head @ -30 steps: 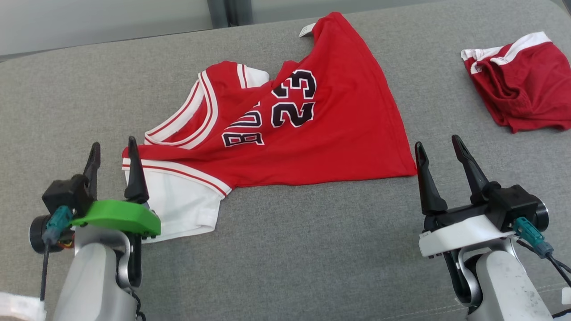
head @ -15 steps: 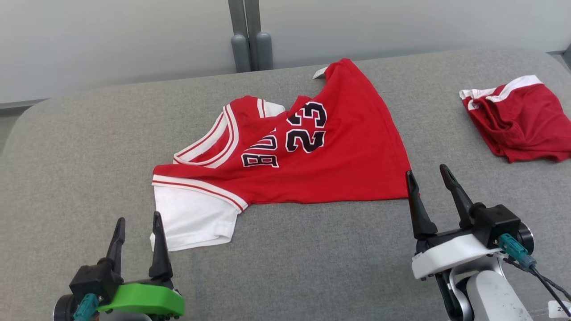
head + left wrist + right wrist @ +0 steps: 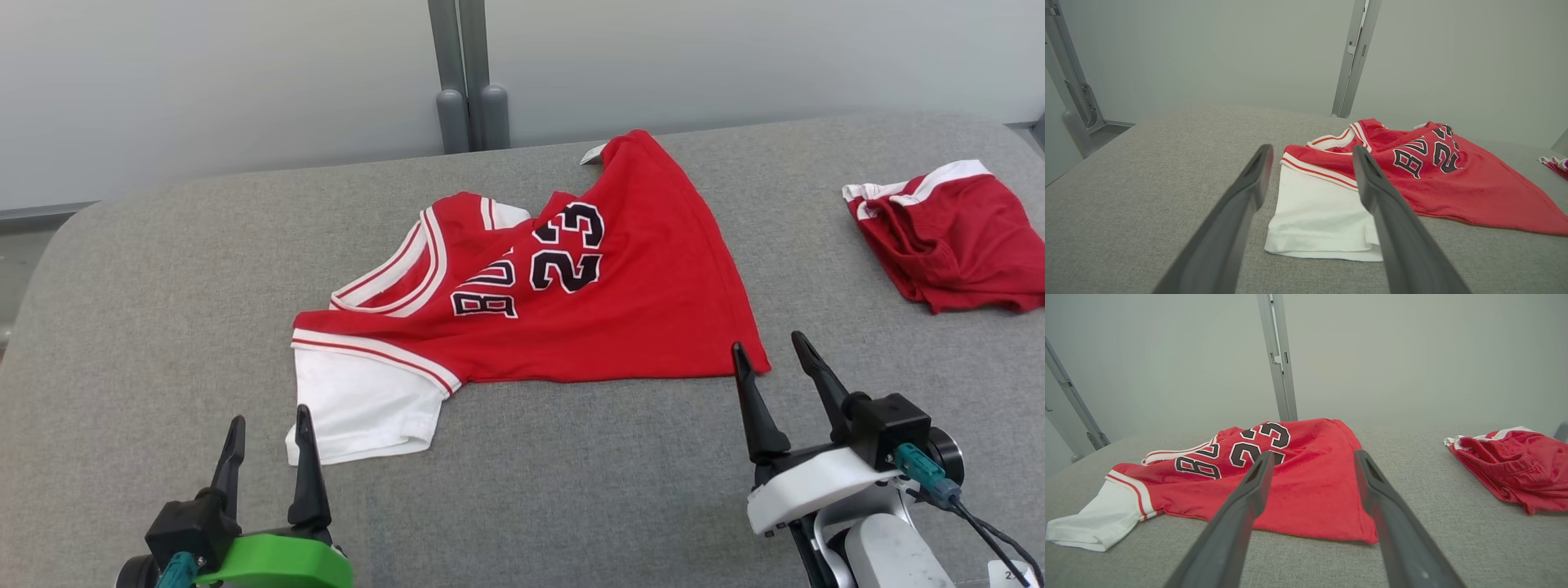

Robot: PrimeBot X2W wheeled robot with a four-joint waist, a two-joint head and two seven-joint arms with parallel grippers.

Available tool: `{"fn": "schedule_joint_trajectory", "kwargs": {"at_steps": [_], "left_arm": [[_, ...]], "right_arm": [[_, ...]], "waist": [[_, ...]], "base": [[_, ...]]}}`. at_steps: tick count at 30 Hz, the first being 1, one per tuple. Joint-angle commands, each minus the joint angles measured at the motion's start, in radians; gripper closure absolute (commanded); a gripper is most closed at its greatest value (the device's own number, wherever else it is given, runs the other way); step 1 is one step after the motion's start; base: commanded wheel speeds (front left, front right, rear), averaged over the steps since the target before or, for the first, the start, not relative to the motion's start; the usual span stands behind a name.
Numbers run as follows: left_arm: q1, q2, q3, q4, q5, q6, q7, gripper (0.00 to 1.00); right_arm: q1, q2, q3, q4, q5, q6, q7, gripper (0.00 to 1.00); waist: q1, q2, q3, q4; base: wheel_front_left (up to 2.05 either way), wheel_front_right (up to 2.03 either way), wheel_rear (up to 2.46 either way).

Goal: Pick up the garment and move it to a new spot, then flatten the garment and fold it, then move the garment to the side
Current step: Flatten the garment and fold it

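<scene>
Nearest the robot, at lower left of head view, left gripper on its green mount sits low over the grey upholstered surface, both dark fingers spread wide w/ nothing between them. Just ahead of its tips lies the white sleeve of the red basketball jersey; in left wrist view the sleeve shows between the two fingers, flat on the fabric, apart from them. At lower right, right gripper on a white mount is likewise spread and empty, tips right beside the jersey's near hem corner; whether a fingertip touches the cloth, can't tell. Jersey itself lies approx. mid-surface, rumpled, upper part folded over so black-and-white "23" and part of the lettering run sideways, white-and-red trim curving along the neck side, hem end toward the robot's right. Small white tag sticks out at its far edge. Farther right, well apart from the jersey, red shorts w/ white trim sit crumpled near the surface's edge. Beyond the far edge stands a grey metal post against a pale wall.
</scene>
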Motion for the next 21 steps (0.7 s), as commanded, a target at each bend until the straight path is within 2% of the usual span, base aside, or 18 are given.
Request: {"fn": "schedule_joint_trajectory", "kwargs": {"at_steps": [1, 9, 11, 18, 21], "left_arm": [[0.014, 0.001, -0.002, 0.001, 0.002, 0.006, 0.0, 0.0], [0.006, 0.001, -0.005, 0.031, -0.021, 0.011, 0.0, 0.0], [-0.006, 0.001, -0.014, 0.077, -0.062, 0.01, 0.02, 0.0], [-0.094, 0.023, -0.016, 0.237, -0.087, 0.008, 0.129, 0.0], [-0.131, 0.03, -0.001, 0.285, -0.102, 0.013, 0.143, 0.0]], "right_arm": [[0.008, 0.0, 0.001, 0.005, 0.003, -0.002, -0.003, 0.0], [0.001, 0.0, 0.003, 0.005, -0.008, -0.002, -0.003, 0.0], [-0.003, 0.0, 0.001, 0.002, -0.011, -0.002, -0.003, 0.0], [-0.022, 0.0, 0.007, -0.003, -0.013, -0.002, -0.003, 0.0], [-0.031, 0.001, 0.008, -0.002, -0.01, -0.002, -0.003, 0.0]], "waist": [[0.0, 0.0, 0.0, -0.001], [0.0, 0.0, 0.014, -0.001], [0.0, 0.0, 0.023, -0.001], [0.0, 0.0, 0.069, -0.01], [0.0, 0.0, 0.091, -0.018]], "base": [[0.0, 0.0, 0.0], [0.0, 0.0, 0.0], [0.0, 0.0, 0.0], [0.0, 0.0, 0.0], [0.0, 0.0, 0.0]]}}
